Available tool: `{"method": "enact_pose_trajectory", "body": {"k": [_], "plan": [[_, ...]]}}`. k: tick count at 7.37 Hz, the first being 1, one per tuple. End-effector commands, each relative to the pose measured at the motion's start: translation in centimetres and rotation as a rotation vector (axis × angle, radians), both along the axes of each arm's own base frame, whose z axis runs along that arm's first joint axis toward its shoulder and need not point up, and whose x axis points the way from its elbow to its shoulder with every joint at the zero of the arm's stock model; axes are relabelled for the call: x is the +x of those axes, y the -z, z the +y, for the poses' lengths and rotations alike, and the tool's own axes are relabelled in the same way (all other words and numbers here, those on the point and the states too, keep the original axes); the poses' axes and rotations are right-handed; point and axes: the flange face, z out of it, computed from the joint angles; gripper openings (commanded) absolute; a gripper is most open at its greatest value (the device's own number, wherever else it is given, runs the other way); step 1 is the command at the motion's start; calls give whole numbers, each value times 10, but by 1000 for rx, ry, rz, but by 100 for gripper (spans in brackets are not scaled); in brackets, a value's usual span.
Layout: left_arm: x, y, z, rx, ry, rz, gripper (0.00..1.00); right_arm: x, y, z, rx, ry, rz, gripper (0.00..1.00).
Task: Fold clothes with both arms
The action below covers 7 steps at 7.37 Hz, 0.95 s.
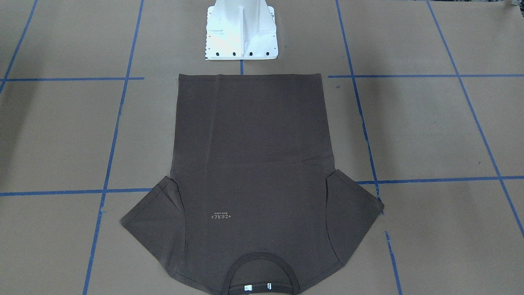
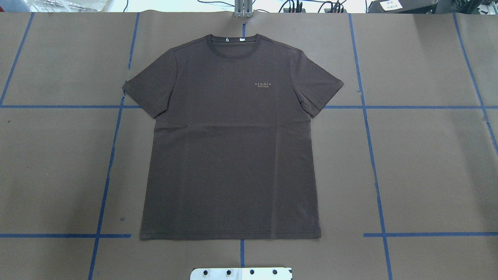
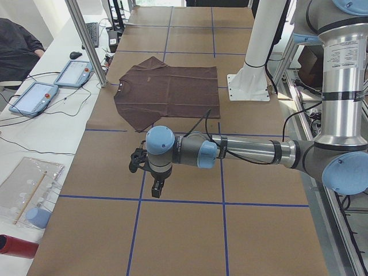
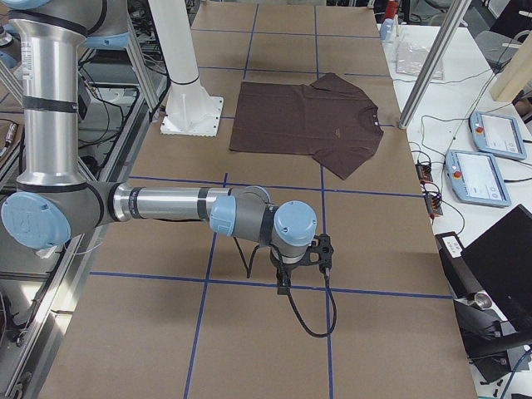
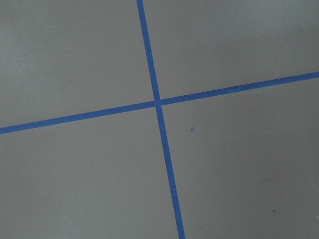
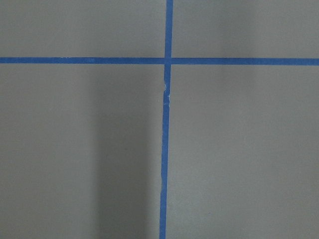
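T-shirt [image 2: 229, 155] flat, unfolded, on table [image 2: 428, 175]

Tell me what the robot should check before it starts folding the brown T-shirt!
1. T-shirt lies flat with its front up: ok.
2. Both sleeves are spread out to the sides, not tucked under: ok.
3. Both grippers are off the shirt, over bare table: ok.
4. Left gripper is open and ready to pinch: ok.
5. Right gripper is open and ready to pinch: ok.
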Motion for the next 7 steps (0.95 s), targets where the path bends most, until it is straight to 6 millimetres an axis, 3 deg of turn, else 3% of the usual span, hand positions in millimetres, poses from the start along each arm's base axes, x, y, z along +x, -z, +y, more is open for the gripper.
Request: {"method": "enact_pose_trajectory", "body": {"k": [1,2,3,4,5,6,7], "plan": [[0,0,0,0,0,-2,100,1,13,-7,19,-11,0,100],[0,3,-2,-2,7,1,100,1,23,-17,31,-17,0,100],[0,26,-21,47,6,2,100,-9,40,-45,63,0,3,100],[0,40,-33,97,1,3,100,-48,87,-85,129,15,-32,100],[2,61,-43,235,1,8,100,-114,139,-120,169,50,-52,100],[3,68,-45,386,0,11,100,-164,179,-143,135,44,-70,100],[5,58,-49,385,35,20,100,-223,199,-145,137,80,-89,100]]}}
